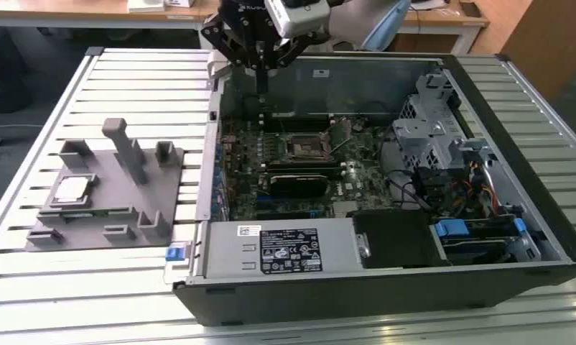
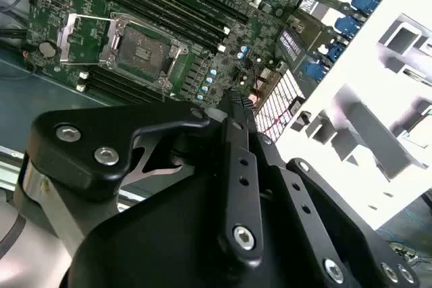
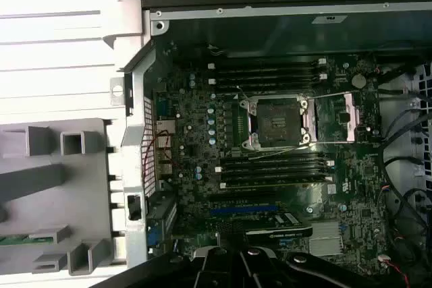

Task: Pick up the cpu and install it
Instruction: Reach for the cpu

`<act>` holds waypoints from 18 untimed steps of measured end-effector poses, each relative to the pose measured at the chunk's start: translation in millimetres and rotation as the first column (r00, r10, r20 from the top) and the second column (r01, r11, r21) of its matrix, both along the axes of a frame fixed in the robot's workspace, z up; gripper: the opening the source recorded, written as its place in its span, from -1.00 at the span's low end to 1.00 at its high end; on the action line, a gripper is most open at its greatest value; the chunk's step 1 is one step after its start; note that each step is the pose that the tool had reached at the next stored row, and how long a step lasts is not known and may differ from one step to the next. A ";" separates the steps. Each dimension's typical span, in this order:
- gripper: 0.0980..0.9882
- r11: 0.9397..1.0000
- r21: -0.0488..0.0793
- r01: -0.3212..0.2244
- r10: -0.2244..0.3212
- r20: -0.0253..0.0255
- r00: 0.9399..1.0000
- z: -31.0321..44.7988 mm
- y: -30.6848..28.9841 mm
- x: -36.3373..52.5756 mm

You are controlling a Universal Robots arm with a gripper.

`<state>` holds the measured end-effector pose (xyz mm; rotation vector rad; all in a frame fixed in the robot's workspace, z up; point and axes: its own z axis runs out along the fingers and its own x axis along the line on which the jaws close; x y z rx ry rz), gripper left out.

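cpu (image 1: 72, 189) lies on grey tray (image 1: 96, 219); gripper (image 1: 262, 88) clenched empty over case (image 1: 384, 287); risk: descending closed would shove cpu, not grip.

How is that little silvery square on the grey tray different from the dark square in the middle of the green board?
The cpu is a silvery chip with a pale rim; the socket is a dark square in a metal frame. The cpu lies on the grey tray outside the computer case; the socket sits on the green board inside it. Both are small, flat and square.
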<state>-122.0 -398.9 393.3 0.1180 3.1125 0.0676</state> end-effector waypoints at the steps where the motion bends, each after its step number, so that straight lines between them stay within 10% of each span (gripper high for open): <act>1: -0.98 1.000 0.000 0.000 0.000 0.000 1.000 0.0 0.0 0.0; 11: -0.98 1.000 0.000 0.000 0.000 0.000 1.000 0.0 0.0 -2.4; 18: -0.98 1.000 0.000 0.000 0.000 0.000 1.000 0.0 0.0 -25.0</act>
